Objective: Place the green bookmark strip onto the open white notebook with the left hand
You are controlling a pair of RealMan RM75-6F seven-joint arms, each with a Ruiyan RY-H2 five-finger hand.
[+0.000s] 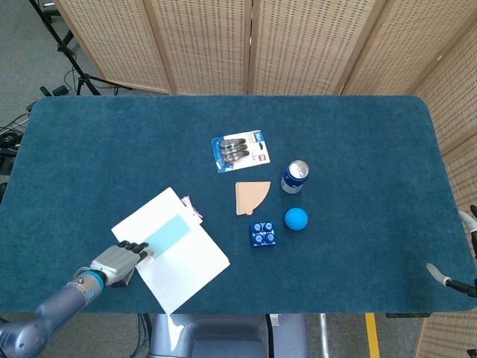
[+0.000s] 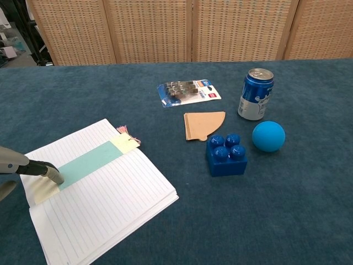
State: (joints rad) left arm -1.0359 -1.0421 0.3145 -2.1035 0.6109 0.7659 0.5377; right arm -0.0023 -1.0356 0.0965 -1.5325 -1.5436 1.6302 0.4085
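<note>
The open white notebook (image 2: 105,204) (image 1: 182,257) lies at the table's front left. The green bookmark strip (image 2: 91,163) (image 1: 165,233) rests flat across its upper page, with a cream end and pink tassel (image 2: 122,130) pointing toward the table's middle. My left hand (image 2: 22,168) (image 1: 119,261) reaches in from the left edge. One fingertip (image 2: 55,176) presses on the strip's near end, over the notebook's left corner. Only two spread fingertips of my right hand (image 1: 455,250) show, at the far right edge, with nothing in them.
Right of the notebook lie a tan fan-shaped card (image 2: 203,125), a blue toy brick (image 2: 226,154), a blue ball (image 2: 268,136) and a blue drink can (image 2: 255,94). A blister pack of clips (image 2: 187,91) sits further back. Wicker screens stand behind the table.
</note>
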